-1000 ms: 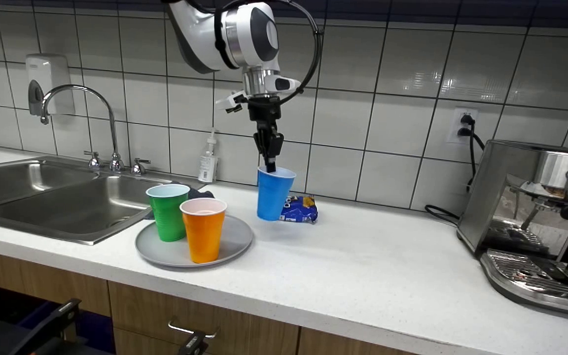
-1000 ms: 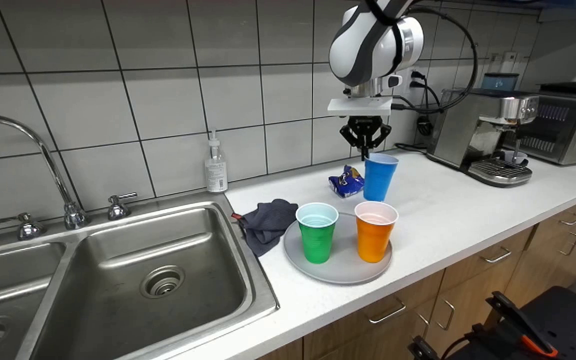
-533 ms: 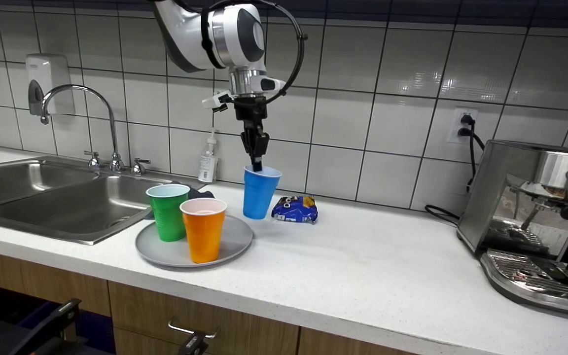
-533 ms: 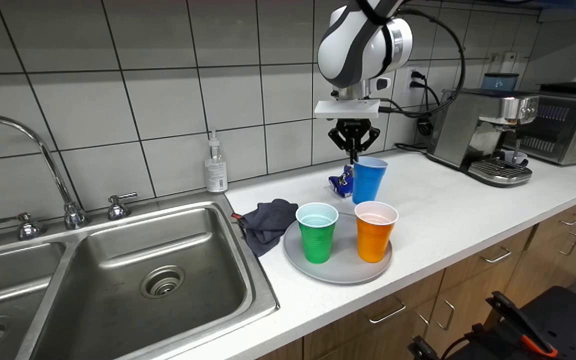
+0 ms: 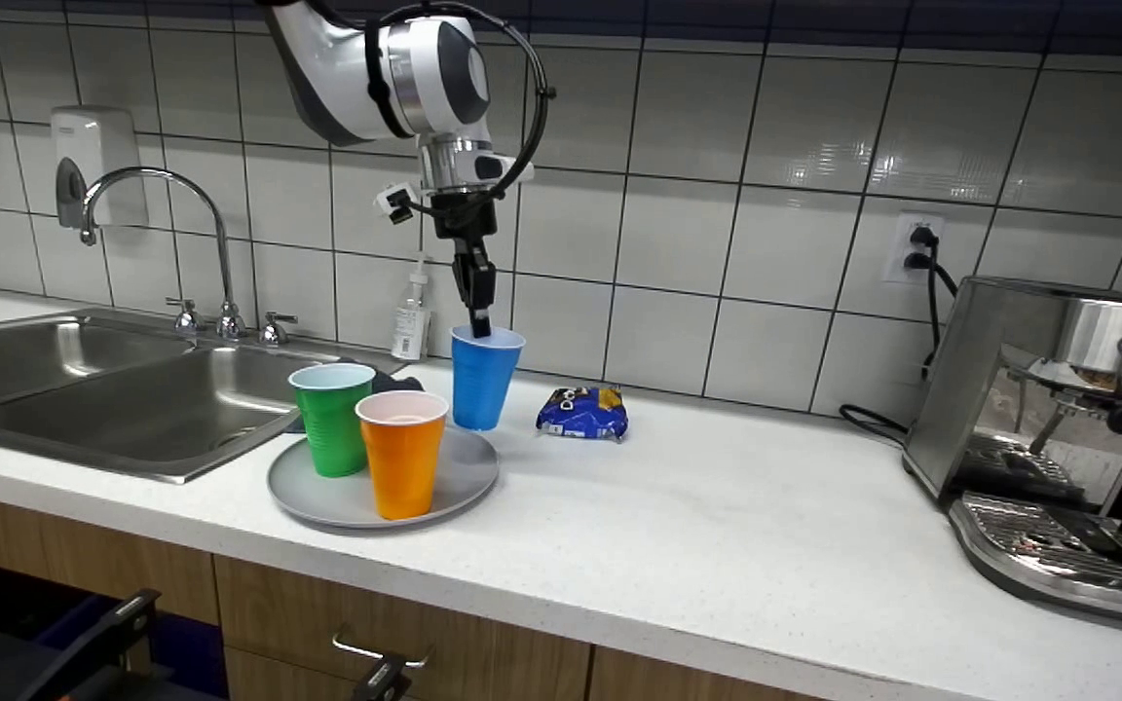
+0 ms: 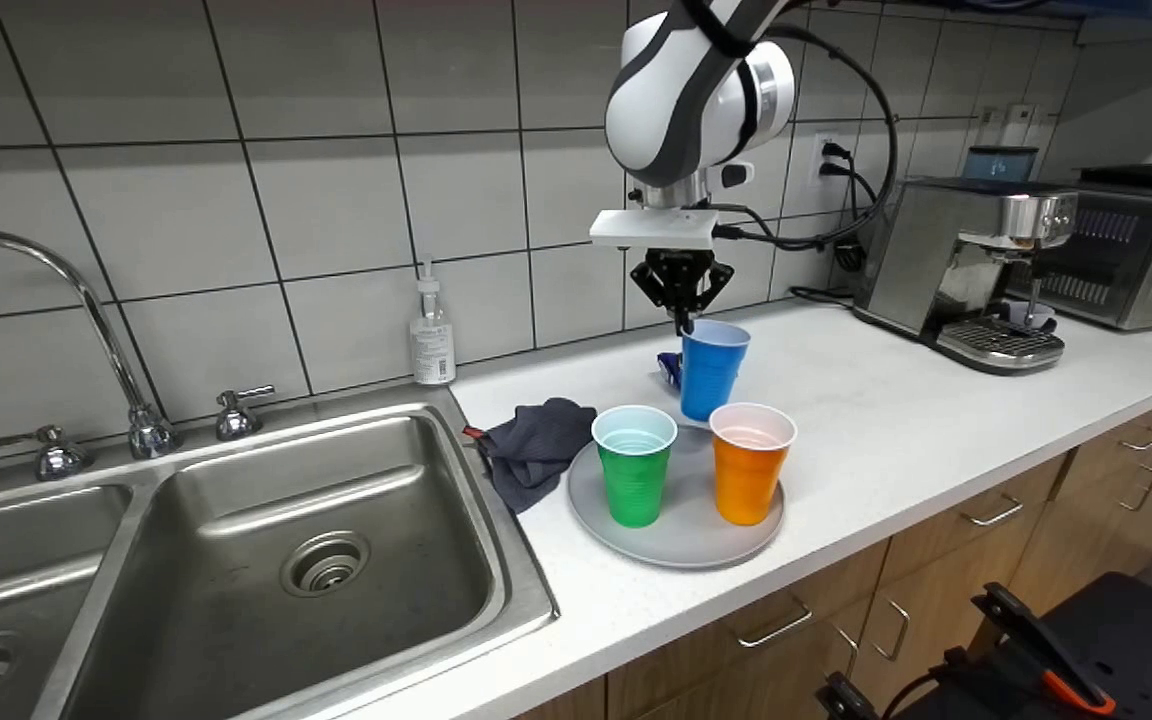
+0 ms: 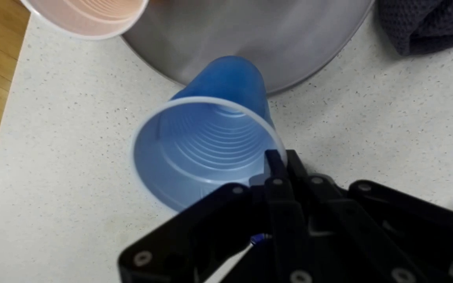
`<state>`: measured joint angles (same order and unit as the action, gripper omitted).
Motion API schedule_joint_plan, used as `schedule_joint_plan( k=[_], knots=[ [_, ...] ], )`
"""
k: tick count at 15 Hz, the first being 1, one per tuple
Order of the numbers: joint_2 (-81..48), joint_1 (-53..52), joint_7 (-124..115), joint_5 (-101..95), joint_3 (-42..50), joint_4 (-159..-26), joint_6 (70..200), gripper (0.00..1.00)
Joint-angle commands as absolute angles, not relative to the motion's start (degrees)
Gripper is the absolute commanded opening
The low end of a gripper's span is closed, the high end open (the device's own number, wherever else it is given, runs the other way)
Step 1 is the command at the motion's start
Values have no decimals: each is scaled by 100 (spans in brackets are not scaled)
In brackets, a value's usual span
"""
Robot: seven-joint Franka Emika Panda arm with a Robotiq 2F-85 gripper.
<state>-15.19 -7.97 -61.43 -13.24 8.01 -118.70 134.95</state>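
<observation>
In the wrist view's lower right, the gripper [image 7: 282, 157] is pinching the blue cup [image 7: 210, 133] by its rim (jaws nearly together), the plate [image 7: 305, 35] showing at top.

You face a pale tiled wall [image 5: 688, 234] that catches the light behind a white tabletop [image 5: 736, 526] with a steel sink [image 6: 416, 620] set in and wooden cupboards [image 6: 956, 560] below.

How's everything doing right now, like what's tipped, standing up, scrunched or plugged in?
Blue cup: tilted, held by its rim
Gripper: shut on that rim
Gray plate: flat, two cups on it
Green cup: upright
Orange cup: upright
Dark cloth: scrunched
Blue packet: lying down, can't tell if opened
Pump bottle: upright
Faucet: no water coming out
Black plugs: plugged in
Coffee machine: can't tell if on
</observation>
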Motion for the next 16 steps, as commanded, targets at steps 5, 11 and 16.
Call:
schedule_joint_plan(
  k=[5,11,16],
  knots=[
    [-1644,-990,-7308,-1785,707,-11815,13346,1],
    [-1816,-1059,-7661,-1750,627,-11779,13333,1],
    [-1944,-1121,-7880,-1745,607,-11736,13317,1]
  ],
)
